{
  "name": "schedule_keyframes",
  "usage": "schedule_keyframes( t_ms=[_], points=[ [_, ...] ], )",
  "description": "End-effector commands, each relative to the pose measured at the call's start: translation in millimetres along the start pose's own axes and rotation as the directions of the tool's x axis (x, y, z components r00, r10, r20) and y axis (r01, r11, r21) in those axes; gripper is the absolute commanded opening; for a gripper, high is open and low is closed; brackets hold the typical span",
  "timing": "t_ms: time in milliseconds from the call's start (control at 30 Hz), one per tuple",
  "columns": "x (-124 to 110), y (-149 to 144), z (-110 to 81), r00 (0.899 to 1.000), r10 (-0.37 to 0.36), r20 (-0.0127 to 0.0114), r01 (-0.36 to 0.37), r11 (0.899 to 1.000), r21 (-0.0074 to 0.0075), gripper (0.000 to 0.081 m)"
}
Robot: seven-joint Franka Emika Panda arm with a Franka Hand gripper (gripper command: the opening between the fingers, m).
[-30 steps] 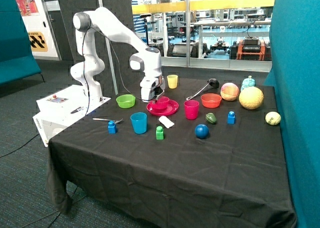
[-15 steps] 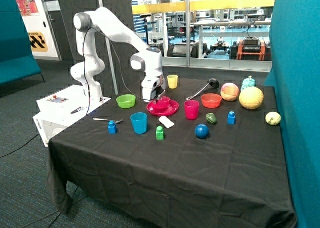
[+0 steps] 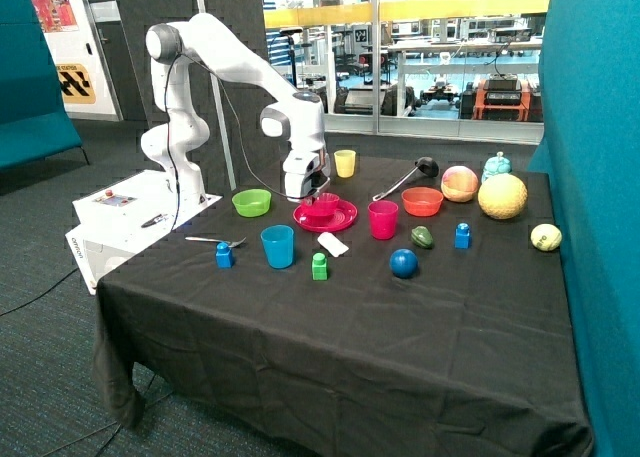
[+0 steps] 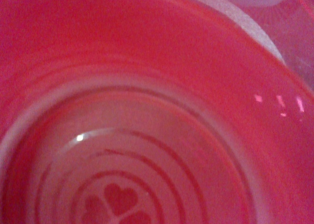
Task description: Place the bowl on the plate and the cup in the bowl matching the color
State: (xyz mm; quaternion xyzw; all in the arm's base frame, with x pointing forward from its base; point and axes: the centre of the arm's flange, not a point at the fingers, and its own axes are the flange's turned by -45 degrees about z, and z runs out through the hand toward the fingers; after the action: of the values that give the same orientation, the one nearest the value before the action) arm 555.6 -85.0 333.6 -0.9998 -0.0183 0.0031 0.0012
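The magenta-pink bowl (image 3: 322, 206) rests upright on the matching pink plate (image 3: 343, 220) near the middle of the black table. My gripper (image 3: 312, 194) points straight down at the bowl's rim, on the side toward the green bowl. In the wrist view the bowl's inside (image 4: 147, 136) fills the picture, with concentric rings and a heart mark on its floor. The pink cup (image 3: 383, 219) stands upright on the cloth just beside the plate, on the side toward the orange bowl, apart from the gripper.
A green bowl (image 3: 251, 202), blue cup (image 3: 278, 246), yellow cup (image 3: 345, 163) and orange bowl (image 3: 422, 200) ring the plate. A white piece (image 3: 333, 244), green block (image 3: 319, 266), blue ball (image 3: 403, 263), spoon (image 3: 215, 241) and toy fruit (image 3: 502, 196) lie around.
The gripper has shifted only very slightly at the bowl. The bowl, plate and cup stay where they were.
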Motion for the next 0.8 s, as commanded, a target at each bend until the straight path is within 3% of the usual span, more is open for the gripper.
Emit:
schedule_keyframes(
  t_ms=[0,433,767],
  points=[
    [-5.7,0.1,-2.1,1.0,-0.001,-0.0061,0.001,1.0,-0.0025,0.0708],
    [-5.0,4.5,-6.1,1.0,0.002,-0.0061,-0.002,1.0,-0.0025,0.0769],
    [-1.1,1.9,-17.1,1.0,-0.014,-0.0061,0.014,1.0,-0.0026,0.0746]
  ],
)
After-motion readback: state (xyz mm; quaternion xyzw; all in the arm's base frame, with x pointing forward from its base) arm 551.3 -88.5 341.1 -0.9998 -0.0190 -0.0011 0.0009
